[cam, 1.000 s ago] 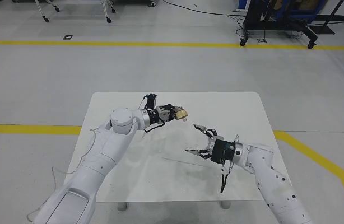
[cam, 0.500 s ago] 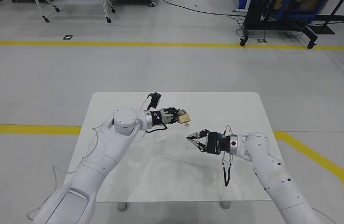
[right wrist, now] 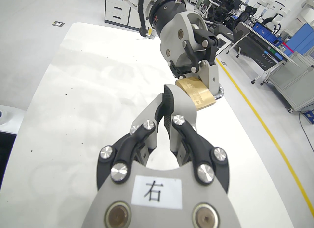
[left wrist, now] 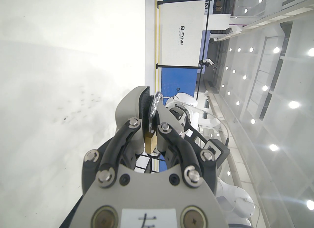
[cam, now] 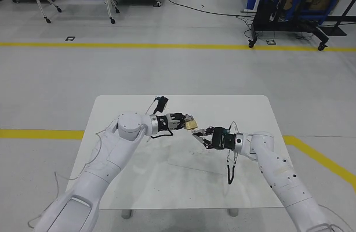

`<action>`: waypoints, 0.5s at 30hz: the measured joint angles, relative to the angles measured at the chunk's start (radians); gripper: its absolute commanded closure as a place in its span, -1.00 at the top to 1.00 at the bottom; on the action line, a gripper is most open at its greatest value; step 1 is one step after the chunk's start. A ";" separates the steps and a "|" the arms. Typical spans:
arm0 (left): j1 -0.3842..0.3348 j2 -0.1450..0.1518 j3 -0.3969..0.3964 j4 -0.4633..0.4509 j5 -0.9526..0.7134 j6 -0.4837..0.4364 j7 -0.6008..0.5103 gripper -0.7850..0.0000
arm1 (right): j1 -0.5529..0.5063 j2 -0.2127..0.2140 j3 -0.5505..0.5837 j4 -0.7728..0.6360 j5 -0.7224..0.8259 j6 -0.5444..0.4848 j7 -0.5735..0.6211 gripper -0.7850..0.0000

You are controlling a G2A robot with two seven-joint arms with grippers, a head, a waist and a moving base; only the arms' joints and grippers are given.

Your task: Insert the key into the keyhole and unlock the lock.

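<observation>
The speckled white table (cam: 143,185) (lock (cam: 190,123) held above) stands on yellow-lined floor (cam: 166,69).

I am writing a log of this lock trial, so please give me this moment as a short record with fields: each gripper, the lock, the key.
Left gripper: shut on the small brass padlock, over the white table
Right gripper: shut, tips at the padlock's brass body; contact cannot be told
Silver shackle: sticks out past the left gripper's fingers
Key: cannot be made out
Unlocking: nothing shows it done
</observation>
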 measured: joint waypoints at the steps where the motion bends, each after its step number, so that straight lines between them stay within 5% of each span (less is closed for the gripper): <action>1: -0.001 0.000 0.001 0.000 0.001 -0.001 -0.003 -1.00 | 0.005 0.000 -0.003 0.006 0.002 0.001 -0.001 -1.00; 11: 0.002 -0.002 -0.010 0.006 -0.008 -0.004 0.023 -1.00 | 0.002 0.010 -0.017 -0.022 -0.020 0.074 -0.080 -1.00; 13: 0.008 -0.003 -0.027 0.011 -0.035 0.006 0.061 -1.00 | -0.032 0.017 -0.007 -0.058 -0.069 0.150 -0.119 -0.35; 15: 0.016 -0.003 -0.048 0.015 -0.073 0.020 0.098 -1.00 | -0.084 0.025 0.003 -0.111 -0.130 0.263 -0.151 -0.21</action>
